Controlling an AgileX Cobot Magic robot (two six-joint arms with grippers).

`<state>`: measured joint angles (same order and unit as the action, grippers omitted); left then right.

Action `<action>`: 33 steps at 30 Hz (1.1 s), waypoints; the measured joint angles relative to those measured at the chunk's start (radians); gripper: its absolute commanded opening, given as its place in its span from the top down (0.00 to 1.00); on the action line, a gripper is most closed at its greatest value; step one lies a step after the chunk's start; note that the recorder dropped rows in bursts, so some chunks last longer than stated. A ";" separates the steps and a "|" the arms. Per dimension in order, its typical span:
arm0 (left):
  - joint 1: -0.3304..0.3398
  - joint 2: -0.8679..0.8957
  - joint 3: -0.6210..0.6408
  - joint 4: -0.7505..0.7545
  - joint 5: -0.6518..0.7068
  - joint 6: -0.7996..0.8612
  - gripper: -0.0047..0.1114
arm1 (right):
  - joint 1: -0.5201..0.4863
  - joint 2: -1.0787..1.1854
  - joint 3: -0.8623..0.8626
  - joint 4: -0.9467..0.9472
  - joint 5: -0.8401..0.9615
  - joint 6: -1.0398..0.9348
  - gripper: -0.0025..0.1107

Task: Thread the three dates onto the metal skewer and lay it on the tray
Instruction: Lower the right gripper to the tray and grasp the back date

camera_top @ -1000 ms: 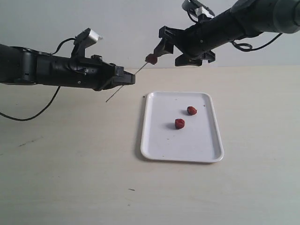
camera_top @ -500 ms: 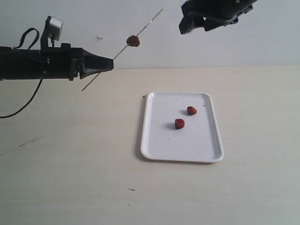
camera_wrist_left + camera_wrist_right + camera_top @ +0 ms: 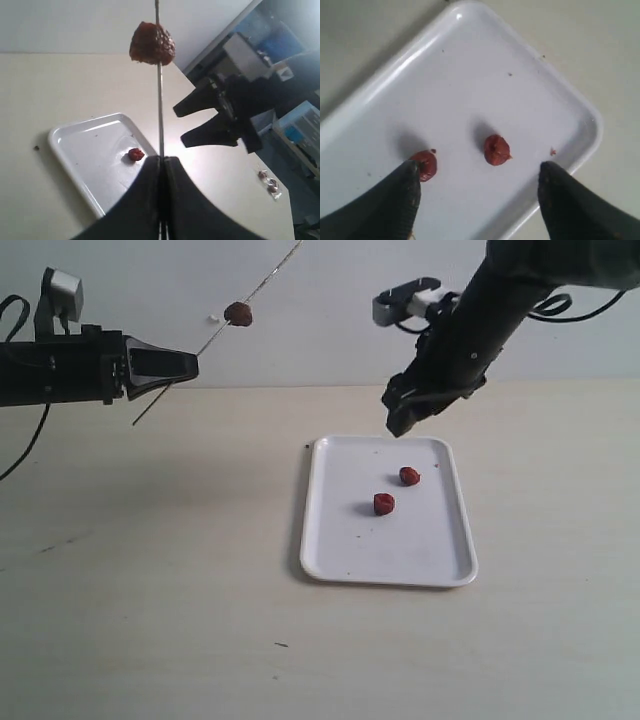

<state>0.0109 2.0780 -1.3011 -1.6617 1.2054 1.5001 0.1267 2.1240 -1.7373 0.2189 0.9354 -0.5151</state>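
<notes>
L gripper (image 3: 190, 365) is clamping shut on the skewer (image 3: 262, 284) near its lower end, tilting it up clear of the table (image 3: 150, 590) w/ one date (image 3: 238, 313) sitting partway along. I'm judging that angle is leaving the upper tip free for the next pc. R gripper (image 3: 479, 169) is hanging empty over the tray (image 3: 345, 540), jaws apart, w/ two loose dates (image 3: 496, 150) (image 3: 423, 165) lying below, apparently lining up a pick.
</notes>
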 measured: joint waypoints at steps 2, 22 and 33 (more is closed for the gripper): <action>0.000 0.000 0.000 0.002 0.000 0.000 0.96 | 0.006 0.029 0.000 -0.042 -0.022 0.002 0.41; 0.000 0.000 0.000 0.002 0.006 0.002 0.96 | 0.067 0.273 -0.191 -0.225 0.084 0.207 0.43; 0.000 0.000 0.000 0.002 0.006 0.002 0.96 | 0.067 0.295 -0.195 -0.244 0.088 0.223 0.45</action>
<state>0.0109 2.0780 -1.3011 -1.6595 1.2112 1.5019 0.1933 2.4189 -1.9319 -0.0256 1.0232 -0.2919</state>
